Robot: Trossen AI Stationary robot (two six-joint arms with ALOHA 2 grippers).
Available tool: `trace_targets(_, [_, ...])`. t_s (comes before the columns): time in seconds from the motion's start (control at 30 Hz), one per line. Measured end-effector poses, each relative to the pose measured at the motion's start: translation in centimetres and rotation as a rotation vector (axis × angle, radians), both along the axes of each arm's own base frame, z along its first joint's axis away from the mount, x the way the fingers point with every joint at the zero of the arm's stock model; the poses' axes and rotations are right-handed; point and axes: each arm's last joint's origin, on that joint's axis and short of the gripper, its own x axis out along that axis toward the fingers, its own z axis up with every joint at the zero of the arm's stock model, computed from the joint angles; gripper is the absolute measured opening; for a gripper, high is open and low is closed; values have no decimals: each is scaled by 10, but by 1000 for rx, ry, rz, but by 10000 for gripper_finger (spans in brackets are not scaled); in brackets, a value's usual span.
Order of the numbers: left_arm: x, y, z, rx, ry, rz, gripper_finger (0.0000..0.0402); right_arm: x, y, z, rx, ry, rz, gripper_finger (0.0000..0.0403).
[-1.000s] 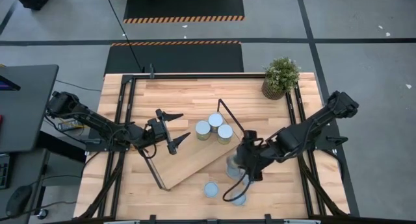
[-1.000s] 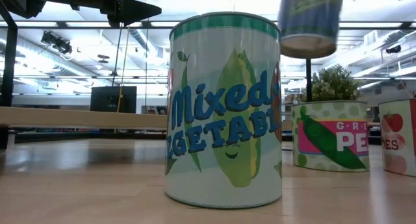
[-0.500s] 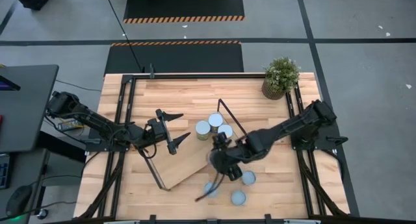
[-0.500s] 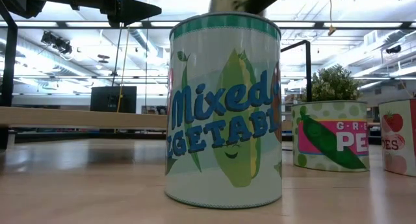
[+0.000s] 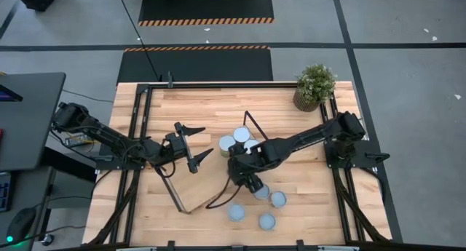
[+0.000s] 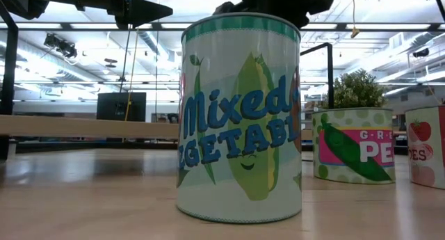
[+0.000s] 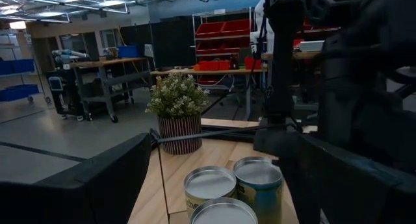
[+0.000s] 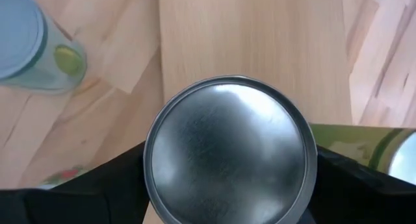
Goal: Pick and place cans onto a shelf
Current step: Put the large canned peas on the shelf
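Nearest in the low view stands a can (image 6: 240, 118) on the table (image 5: 306, 200), white with a green rim, a cartoon corn cob and blue "Mixed Vegetables" lettering. Beside it are a peas can (image 6: 353, 144) and a red-labelled can (image 6: 426, 146). Beyond them lies the shelf (image 5: 207, 182), a pale wood board with black loop ends. Over it the right gripper (image 5: 244, 169) holds a silver-topped can (image 8: 231, 149), a finger on either side of its wall. Three more cans (image 5: 239, 140) cluster at the shelf's far end. Left of the shelf the left gripper (image 5: 195, 143) hovers, jaws spread, empty. Farthest is a potted plant (image 5: 314, 86).
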Motion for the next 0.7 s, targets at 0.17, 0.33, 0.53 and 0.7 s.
trace_targets(0.17, [0,0,0,0,0,0,389,1,-9,2,11,-3,-34,359])
trace_targets(0.33, [0,0,0,0,0,0,389,2,-15,2,-7,-6,-76,379])
trace_targets(0.53, [0,0,0,0,0,0,389,-2,-14,11,-105,-13,-111,383])
trace_targets(0.7, [0,0,0,0,0,0,389,-4,-11,22,-135,-13,-136,382])
